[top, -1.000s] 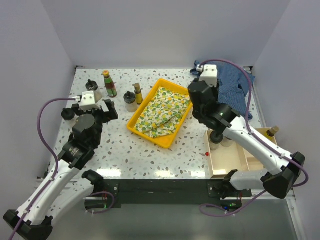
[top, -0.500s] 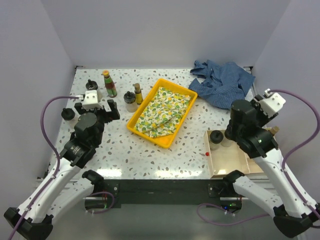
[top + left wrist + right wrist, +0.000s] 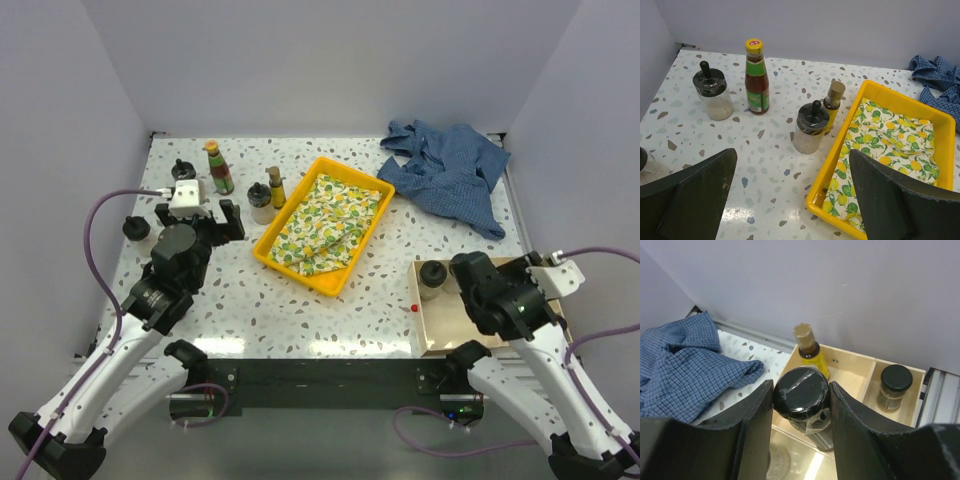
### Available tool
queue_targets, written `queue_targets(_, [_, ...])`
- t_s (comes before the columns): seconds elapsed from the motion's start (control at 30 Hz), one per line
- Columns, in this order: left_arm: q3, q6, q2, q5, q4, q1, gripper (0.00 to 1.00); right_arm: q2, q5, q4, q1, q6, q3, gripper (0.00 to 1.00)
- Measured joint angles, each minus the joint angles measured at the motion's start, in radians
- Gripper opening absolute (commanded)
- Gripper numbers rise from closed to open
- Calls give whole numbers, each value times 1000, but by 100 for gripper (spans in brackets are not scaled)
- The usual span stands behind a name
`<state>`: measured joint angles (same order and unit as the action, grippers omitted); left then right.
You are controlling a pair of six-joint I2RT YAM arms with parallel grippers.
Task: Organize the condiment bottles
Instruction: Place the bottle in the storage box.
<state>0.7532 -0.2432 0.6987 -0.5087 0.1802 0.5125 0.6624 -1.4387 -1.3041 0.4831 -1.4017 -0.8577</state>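
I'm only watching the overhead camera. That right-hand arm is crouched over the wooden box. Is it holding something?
Observer: Yes. Its wrist camera shows the right end effector closed on a black-lidded jar, over the wooden box.
Operator: Is anything hidden under the arm, inside the box?
Observer: An amber bottle with a tan cap stands in one compartment, and a small dark-lidded jar in the next.

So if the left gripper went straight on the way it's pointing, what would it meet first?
Probably the back wall, passing above the jars and bottles, though depth is unclear.
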Motion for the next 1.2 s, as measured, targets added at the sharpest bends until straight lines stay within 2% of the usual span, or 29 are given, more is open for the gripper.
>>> queue_targets(0.07, [0, -1, -3, 0, 0, 0, 100, -61, -2, -26, 0, -6, 46, 0])
queue_targets(0.2, [-8, -1, -10, -2, 0, 8, 100, -108, -2, -16, -4, 93, 109, 0])
queue_targets(0.43, [-12, -1, -11, -8, 0, 27, 100, -18, -9, 116, -35, 277, 147, 0])
queue_targets(0.57, [-13, 0, -13, -23, 0, 31, 100, 67, -6, 60, -125, 163, 169, 0])
queue_targets(0.7, [-15, 0, -16, -29, 0, 44, 100, 73, -6, -8, -208, 50, 196, 0])
queue_targets(0.87, [-15, 0, 0, -31, 0, 56, 100, 50, -6, -24, -247, 8, 248, 1])
queue_targets(1.03, [-15, 0, 4, -34, 0, 63, 100, 56, -6, -18, -270, -37, 288, 11])
queue_targets(1.2, [-15, 0, 4, -43, 0, 65, 100, 156, -18, -28, -272, -145, 308, 13])
